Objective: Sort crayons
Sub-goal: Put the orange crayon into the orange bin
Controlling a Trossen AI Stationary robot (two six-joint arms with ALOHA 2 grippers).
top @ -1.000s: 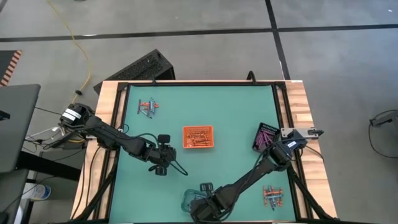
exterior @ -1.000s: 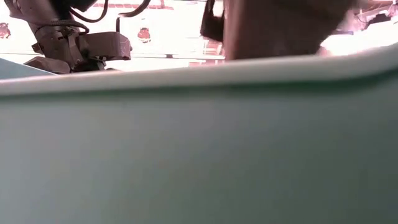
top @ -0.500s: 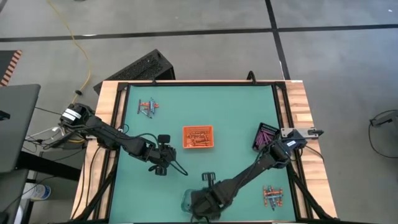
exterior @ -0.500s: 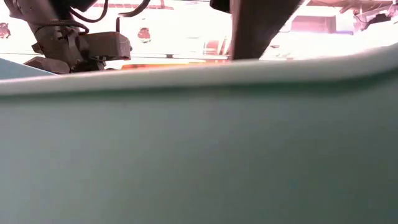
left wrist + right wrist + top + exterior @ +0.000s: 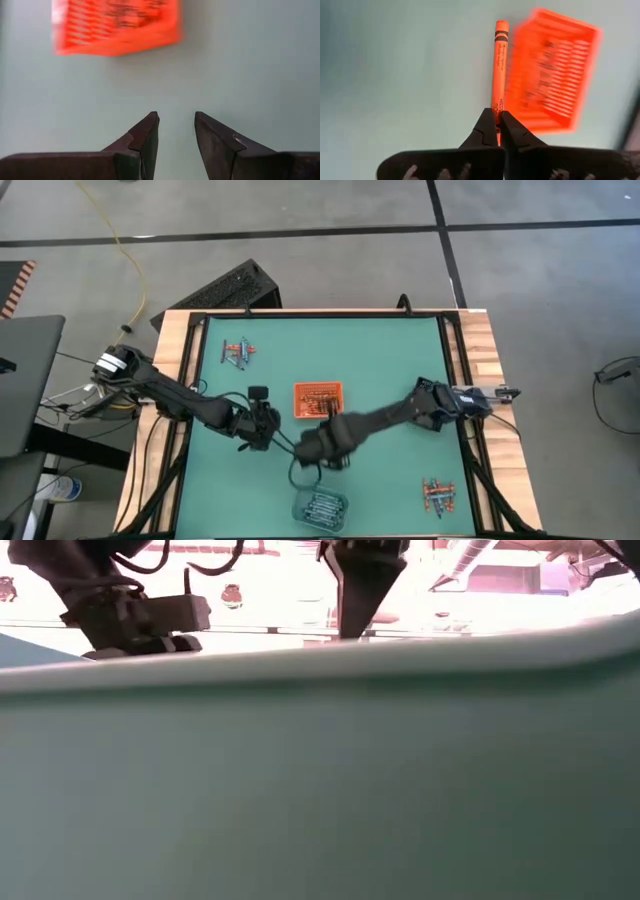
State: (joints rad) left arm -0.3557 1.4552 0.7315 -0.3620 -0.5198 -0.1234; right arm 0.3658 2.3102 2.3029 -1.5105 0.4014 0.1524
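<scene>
My right gripper is shut on an orange crayon and hangs over the green mat, just near of the orange tray. My left gripper stands open with nothing between its fingers, left of that tray and pointing toward it. A clear tray with several crayons rests at the near edge. Loose crayons lie in a small pile at the far left and another at the near right. My right gripper pinches the orange crayon by one end between its two fingertips. The fingers slant steeply down from above, and the crayon runs on beyond them, along their line rather than across. It appears clear of the mat, beside the orange tray.
A raised black frame and wooden border run round the green mat. My right arm crosses the mat from the right edge to the middle. In the low view a fold of mat hides nearly the whole table.
My right gripper has risen from the clear tray at the near edge and swung toward the far edge, to just near of the orange tray, tipping more steeply downward on the way. The clear tray now shows uncovered.
</scene>
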